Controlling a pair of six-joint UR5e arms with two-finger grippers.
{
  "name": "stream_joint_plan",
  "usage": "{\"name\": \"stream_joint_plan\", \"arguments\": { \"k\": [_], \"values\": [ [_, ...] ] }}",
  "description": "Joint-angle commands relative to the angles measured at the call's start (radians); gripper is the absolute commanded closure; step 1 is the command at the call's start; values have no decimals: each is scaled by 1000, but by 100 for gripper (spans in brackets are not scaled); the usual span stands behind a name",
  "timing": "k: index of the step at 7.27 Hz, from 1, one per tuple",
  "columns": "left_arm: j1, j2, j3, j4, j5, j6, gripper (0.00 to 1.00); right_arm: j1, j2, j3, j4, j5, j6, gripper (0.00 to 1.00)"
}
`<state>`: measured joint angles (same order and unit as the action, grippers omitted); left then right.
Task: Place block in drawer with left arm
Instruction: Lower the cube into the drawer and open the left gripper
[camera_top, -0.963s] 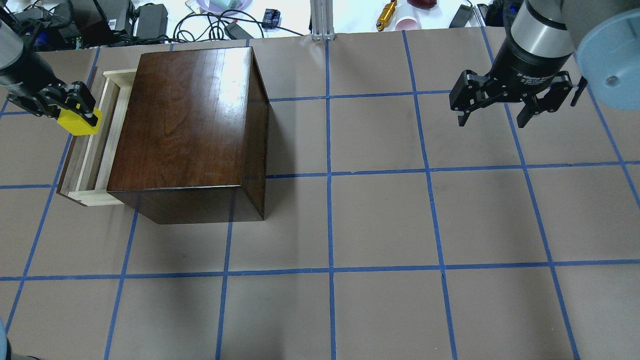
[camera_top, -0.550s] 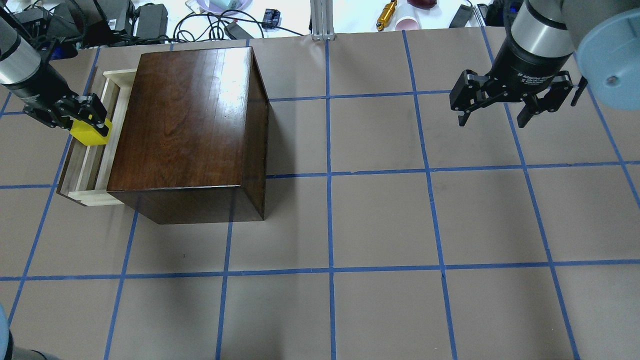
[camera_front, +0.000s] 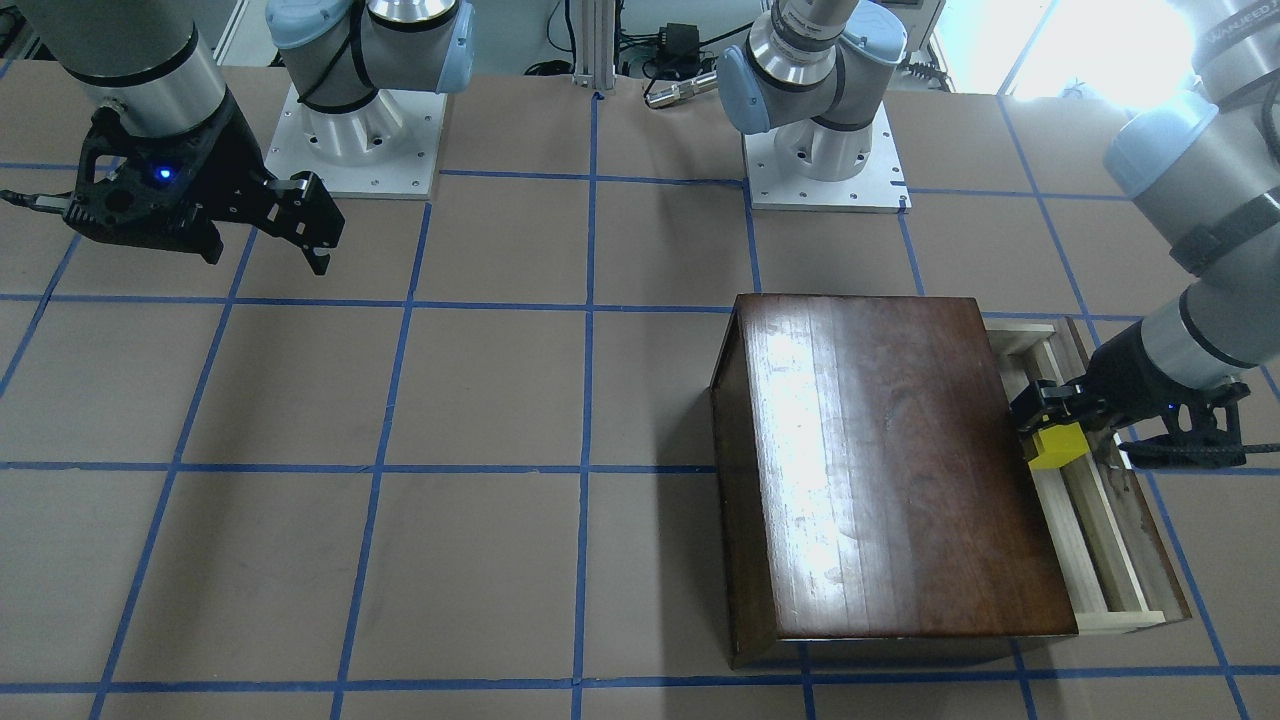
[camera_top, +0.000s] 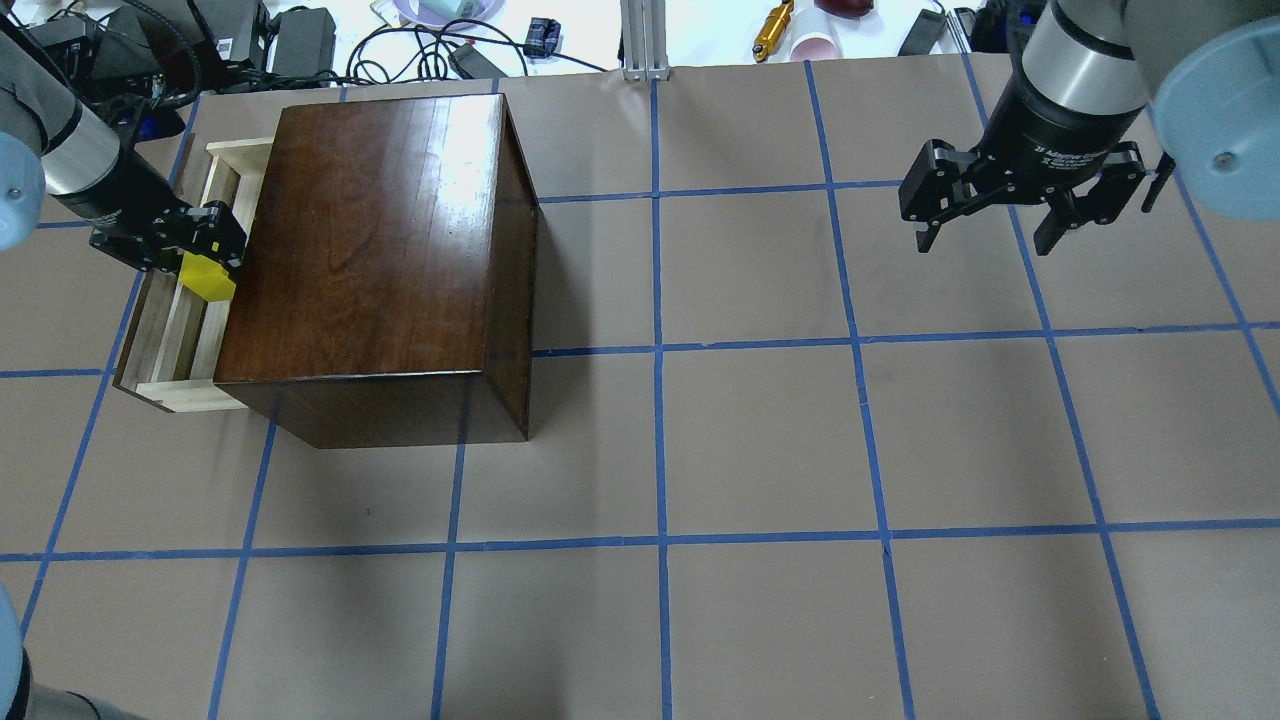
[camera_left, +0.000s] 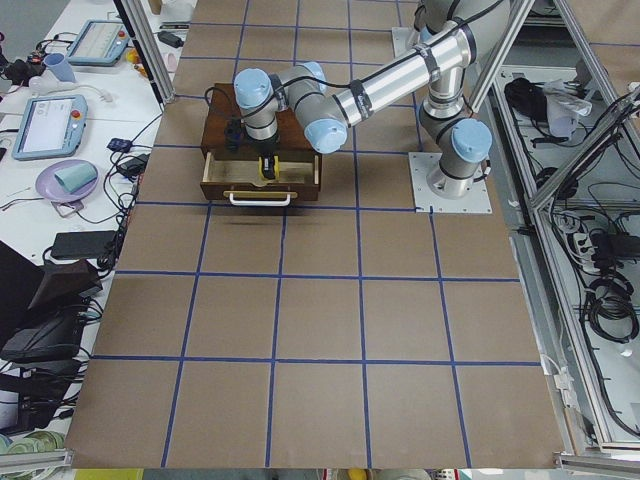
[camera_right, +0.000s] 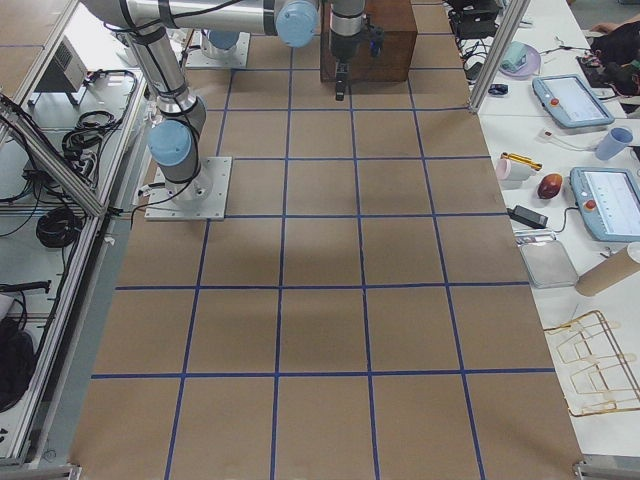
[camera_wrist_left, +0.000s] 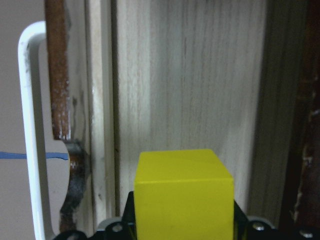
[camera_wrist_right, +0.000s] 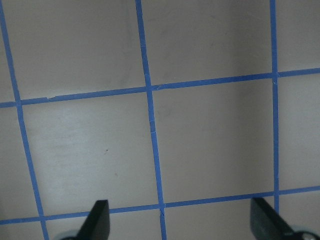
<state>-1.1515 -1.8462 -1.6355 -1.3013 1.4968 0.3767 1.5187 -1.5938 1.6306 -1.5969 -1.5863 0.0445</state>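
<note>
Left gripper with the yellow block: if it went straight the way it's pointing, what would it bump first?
Probably the pale wood floor of the drawer. The left gripper points down into the open drawer, and the wrist view shows that floor beyond the held block. How near is unclear.

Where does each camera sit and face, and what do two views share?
Front-facing: across the table, facing the robot; right gripper open, left gripper holding the block over the drawer.
Overhead: behind the robot, looking down; both grippers, wooden box.
Exterior left: table's left end; left arm near.
Exterior right: opposite end; right arm near.
Left wrist: onto block and drawer.
Right wrist: onto the table; own fingertips.
Shared: front-facing and overhead show the block.
</note>
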Motion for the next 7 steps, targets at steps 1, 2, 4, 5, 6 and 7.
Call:
{"name": "stream_joint_plan", "arguments": {
  "k": [1, 2, 4, 5, 6, 7],
  "values": [
    [-1, -7, -3, 1, 0, 1, 51, 0, 0, 0, 0, -1, 0, 0],
    [-1, -5, -1, -3, -3, 2, 1, 0, 0, 0, 0, 0, 0, 0],
    [-1, -4, 5, -3, 2, 1, 0, 0, 0, 0, 0, 0, 0, 0],
    [-1, -4, 6, -3, 5, 1, 0, 0, 0, 0, 0, -1, 0, 0],
    [-1, -4, 6, -3, 6, 1, 0, 0, 0, 0, 0, -1, 0, 0],
    [-1, -2, 8, -3, 8, 1, 0, 0, 0, 0, 0, -1, 0, 0]
  ]
}}
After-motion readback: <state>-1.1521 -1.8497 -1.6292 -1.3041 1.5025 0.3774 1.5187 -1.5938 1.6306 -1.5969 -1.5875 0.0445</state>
